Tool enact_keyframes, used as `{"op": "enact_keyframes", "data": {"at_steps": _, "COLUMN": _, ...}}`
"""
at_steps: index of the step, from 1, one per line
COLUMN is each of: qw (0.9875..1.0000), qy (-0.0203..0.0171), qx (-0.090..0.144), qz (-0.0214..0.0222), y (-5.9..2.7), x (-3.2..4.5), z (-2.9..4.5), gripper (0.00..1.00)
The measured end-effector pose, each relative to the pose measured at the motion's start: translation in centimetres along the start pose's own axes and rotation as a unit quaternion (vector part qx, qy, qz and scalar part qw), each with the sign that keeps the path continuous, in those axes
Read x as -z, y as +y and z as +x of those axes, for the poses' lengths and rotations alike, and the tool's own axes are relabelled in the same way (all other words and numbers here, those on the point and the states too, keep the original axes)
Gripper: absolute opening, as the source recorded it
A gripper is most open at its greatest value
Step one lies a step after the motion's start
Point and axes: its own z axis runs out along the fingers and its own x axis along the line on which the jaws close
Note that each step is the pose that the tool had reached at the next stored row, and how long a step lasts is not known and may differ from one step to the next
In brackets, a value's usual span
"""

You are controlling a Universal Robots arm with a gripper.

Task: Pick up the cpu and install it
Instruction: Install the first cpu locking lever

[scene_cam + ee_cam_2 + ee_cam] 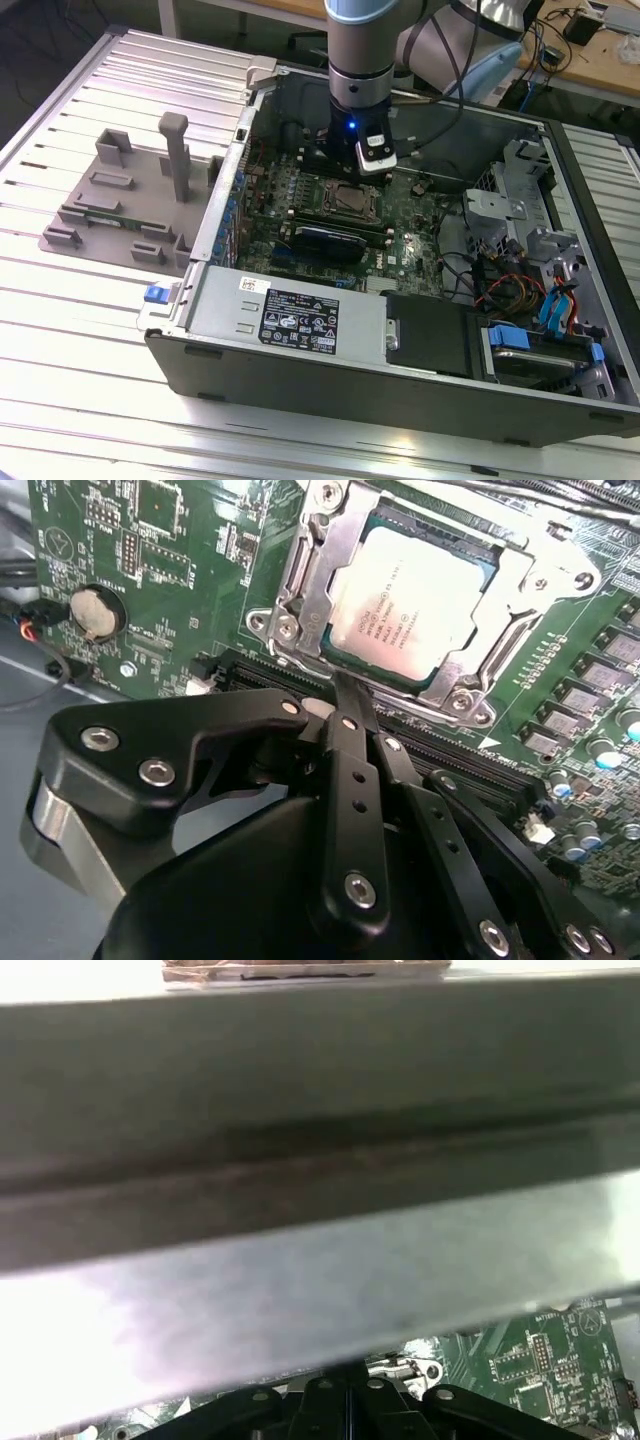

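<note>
**Pincer clenched and empty beside the seated cpu**

Hung inside the open computer case (420, 345), the gripper (345, 705), fingers (352, 780) pressed together into a single narrow blade with nothing between them. Tips poised just short of the socket frame (300, 590), near its lower corner in the second wrist view, above the black memory slots (450, 745); touching or apart, could not tell. Seen from the exterior view as a black head with a blue light under the grey arm (360, 50), directly over the motherboard (400, 225).

Found already in the socket, the cpu (408, 600): flat, silvery top plate facing up, thin greenish edge showing along one side, enclosed by the metal frame on every side. Square, so without a real long axis; sides set parallel to the frame and turned at a slant across the second wrist view, printing running along that slant. Visible also in the exterior view as a small dark-framed square (350, 199) just below the gripper head.

Further out: a round coin battery (96, 610) on the green board, well apart from the socket; a grey fixture (130, 205) with an upright post on the ribbed metal table (90, 330), toward the exterior view's left of the case. In the first wrist view, a broad grey case wall (320, 1110) close ahead, with a strip of green board beneath it.
</note>
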Motion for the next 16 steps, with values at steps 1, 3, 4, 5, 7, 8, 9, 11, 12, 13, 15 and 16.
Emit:
{"op": "enact_keyframes", "data": {"at_steps": 1, "qw": 1.0, "qy": -0.0006, "qx": -0.004, "qz": 0.0007, "y": 0.0, "x": -0.01, "z": -0.04, "gripper": 0.11}}
{"op": "enact_keyframes", "data": {"at_steps": 3, "qw": 1.0, "qy": -0.0007, "qx": -0.005, "qz": 0.0004, "y": 0.01, "x": -0.02, "z": -0.05, "gripper": 0.11}}
{"op": "enact_keyframes", "data": {"at_steps": 4, "qw": 1.0, "qy": -0.0007, "qx": -0.005, "qz": 0.0, "y": 0.01, "x": -0.02, "z": -0.05, "gripper": 0.11}}
{"op": "enact_keyframes", "data": {"at_steps": 5, "qw": 1.0, "qy": -0.0007, "qx": -0.005, "qz": 0.0002, "y": 0.02, "x": -0.03, "z": -0.05, "gripper": 0.11}}
{"op": "enact_keyframes", "data": {"at_steps": 7, "qw": 1.0, "qy": -0.0012, "qx": -0.005, "qz": 0.0033, "y": 0.03, "x": 0.07, "z": -0.07, "gripper": 0.11}}
{"op": "enact_keyframes", "data": {"at_steps": 8, "qw": 1.0, "qy": -0.0018, "qx": -0.004, "qz": 0.0061, "y": 0.15, "x": 0.75, "z": -0.19, "gripper": 0.11}}
{"op": "enact_keyframes", "data": {"at_steps": 9, "qw": 1.0, "qy": -0.0021, "qx": -0.004, "qz": 0.0085, "y": 0.22, "x": 1.22, "z": -0.28, "gripper": 0.11}}
{"op": "enact_keyframes", "data": {"at_steps": 11, "qw": 0.9999, "qy": -0.0029, "qx": -0.003, "qz": 0.0131, "y": 0.32, "x": 1.81, "z": -0.4, "gripper": 0.11}}
{"op": "enact_keyframes", "data": {"at_steps": 12, "qw": 0.9999, "qy": -0.0032, "qx": -0.002, "qz": 0.0164, "y": 0.35, "x": 1.91, "z": -0.45, "gripper": 0.11}}
{"op": "enact_keyframes", "data": {"at_steps": 13, "qw": 0.9998, "qy": -0.0028, "qx": -0.002, "qz": 0.0195, "y": 0.36, "x": 1.95, "z": -0.51, "gripper": 0.11}}
{"op": "enact_keyframes", "data": {"at_steps": 15, "qw": 0.999, "qy": 0.0048, "qx": -0.005, "qz": 0.0453, "y": 0.4, "x": 2.0, "z": -0.7, "gripper": 0.11}}
{"op": "enact_keyframes", "data": {"at_steps": 16, "qw": 0.9981, "qy": 0.0124, "qx": -0.005, "qz": 0.0607, "y": 0.42, "x": 1.99, "z": -0.79, "gripper": 0.11}}
